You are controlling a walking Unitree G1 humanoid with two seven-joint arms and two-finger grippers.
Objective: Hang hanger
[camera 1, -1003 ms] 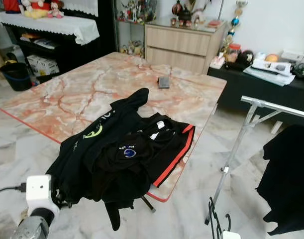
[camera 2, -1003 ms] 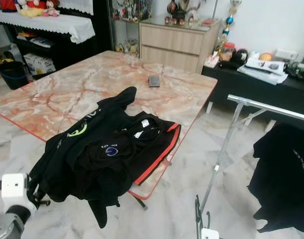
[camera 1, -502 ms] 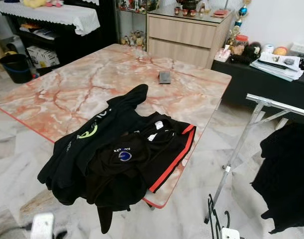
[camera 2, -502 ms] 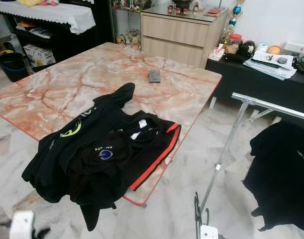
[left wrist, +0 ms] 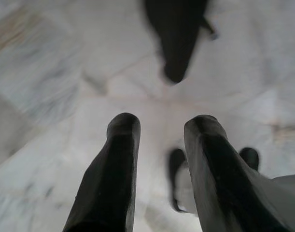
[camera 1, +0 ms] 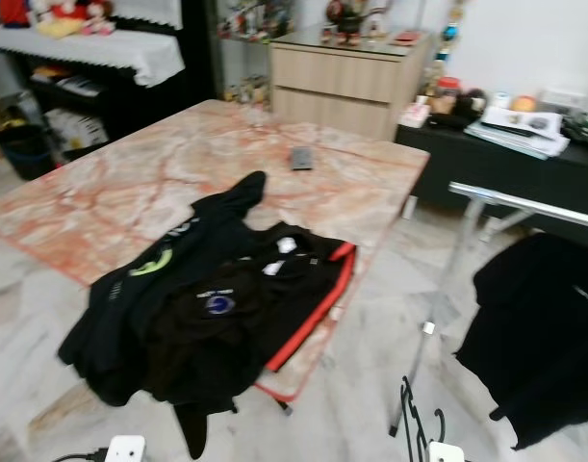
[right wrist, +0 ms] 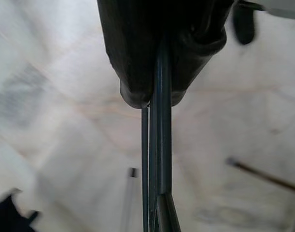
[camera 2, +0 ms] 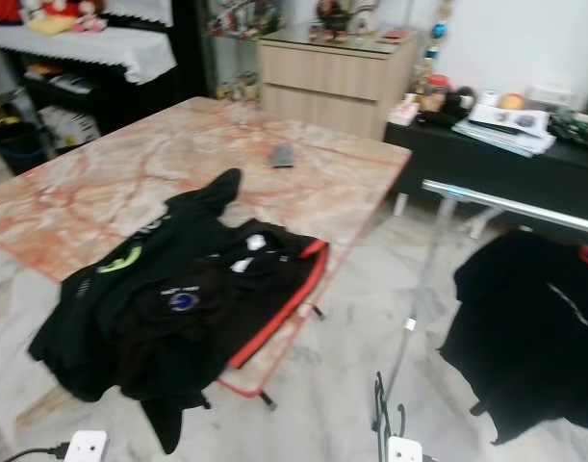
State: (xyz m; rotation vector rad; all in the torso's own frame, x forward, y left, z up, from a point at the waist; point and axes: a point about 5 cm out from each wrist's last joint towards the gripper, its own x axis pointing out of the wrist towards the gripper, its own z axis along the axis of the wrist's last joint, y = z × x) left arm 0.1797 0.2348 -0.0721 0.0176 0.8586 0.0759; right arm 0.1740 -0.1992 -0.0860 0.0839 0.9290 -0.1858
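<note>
My right gripper (right wrist: 157,92) is clamped on the hanger (right wrist: 157,159) to carry it toward the rail (camera 1: 524,204) at two o'clock, while my left gripper (left wrist: 159,145) hangs apart, idle.

Marble table (camera 1: 130,183): black clothes pile (camera 1: 212,298), small dark object (camera 1: 301,158).
</note>
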